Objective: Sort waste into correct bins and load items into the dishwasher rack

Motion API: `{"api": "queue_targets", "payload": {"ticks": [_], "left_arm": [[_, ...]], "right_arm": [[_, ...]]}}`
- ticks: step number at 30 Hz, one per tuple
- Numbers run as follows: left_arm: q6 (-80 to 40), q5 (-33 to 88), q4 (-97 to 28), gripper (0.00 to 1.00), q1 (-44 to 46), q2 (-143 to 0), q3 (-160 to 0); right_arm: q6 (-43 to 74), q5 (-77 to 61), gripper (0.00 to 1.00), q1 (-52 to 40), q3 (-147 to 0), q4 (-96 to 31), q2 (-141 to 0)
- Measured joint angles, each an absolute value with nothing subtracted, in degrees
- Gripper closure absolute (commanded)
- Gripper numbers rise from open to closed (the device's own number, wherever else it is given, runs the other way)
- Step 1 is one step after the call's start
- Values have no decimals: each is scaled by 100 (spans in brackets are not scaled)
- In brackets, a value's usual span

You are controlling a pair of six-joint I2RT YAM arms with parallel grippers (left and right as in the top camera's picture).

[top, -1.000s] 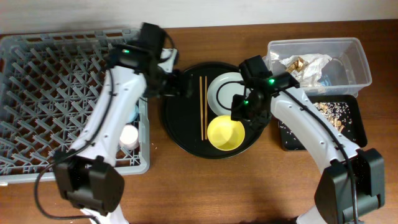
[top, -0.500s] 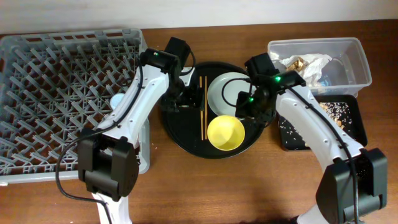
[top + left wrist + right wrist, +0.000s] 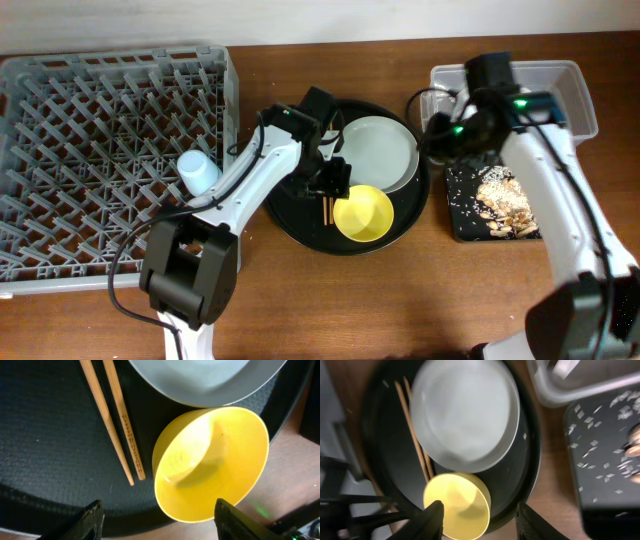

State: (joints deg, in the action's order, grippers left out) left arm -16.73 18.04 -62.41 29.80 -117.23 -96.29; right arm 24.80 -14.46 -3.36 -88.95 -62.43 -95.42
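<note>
The yellow bowl (image 3: 363,213) stands on the round black tray, in front of the grey-green plate (image 3: 377,152). The chopsticks (image 3: 117,420) lie left of them, mostly under my left arm in the overhead view. My left gripper (image 3: 330,182) is open just above the chopsticks and bowl (image 3: 210,460), empty. My right gripper (image 3: 438,135) is open and empty, high between the plate and the clear tub (image 3: 572,88). The black bin tray (image 3: 455,215) holds brown scraps and rice grains (image 3: 500,195). The light blue cup (image 3: 198,170) stands in the grey rack (image 3: 90,140). The pink cup is hidden.
The large round black tray (image 3: 295,215) sits between the rack and the bins. White paper (image 3: 565,367) shows in the clear tub. Bare wooden table (image 3: 400,300) runs along the front.
My left arm moved down and further in over the round tray, ending above the chopsticks and bowl. My right arm drew back from the plate toward the bins. More of the scraps show in the black tray.
</note>
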Motion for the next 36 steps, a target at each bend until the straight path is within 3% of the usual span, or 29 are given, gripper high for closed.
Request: {"api": "queue_targets", "payload": {"ticks": [5, 13, 22, 26, 28, 29, 36], "left_arm": [[-1730, 1754, -5878, 32, 3192, -11723, -9325], [-1935, 1409, -5695, 50, 3422, -11723, -9096], [-1955, 1282, -5561, 66, 3444, -11944, -9094], [-1977, 1271, -5537, 89, 3461, -12147, -9059], [-1994, 1260, -5527, 98, 3465, -12151, -9056], [-2005, 1262, -5516, 99, 3465, -12151, -9056], [-2018, 1238, -5596, 99, 3465, -12151, -9080]], "right_arm": [[2408, -1444, 36, 78, -8991, -6392, -9373], [2333, -1413, 32, 248, -8991, -6517, -9159], [2305, -353, 15, 248, -9065, -6510, -7006], [2314, 93, 14, 248, -9096, -6547, -6346], [2318, 180, 8, 248, -9096, -6571, -6283], [2311, 222, 2, 248, -9096, -6600, -6287], [2335, 303, 2, 248, -9096, -6737, -6613]]}}
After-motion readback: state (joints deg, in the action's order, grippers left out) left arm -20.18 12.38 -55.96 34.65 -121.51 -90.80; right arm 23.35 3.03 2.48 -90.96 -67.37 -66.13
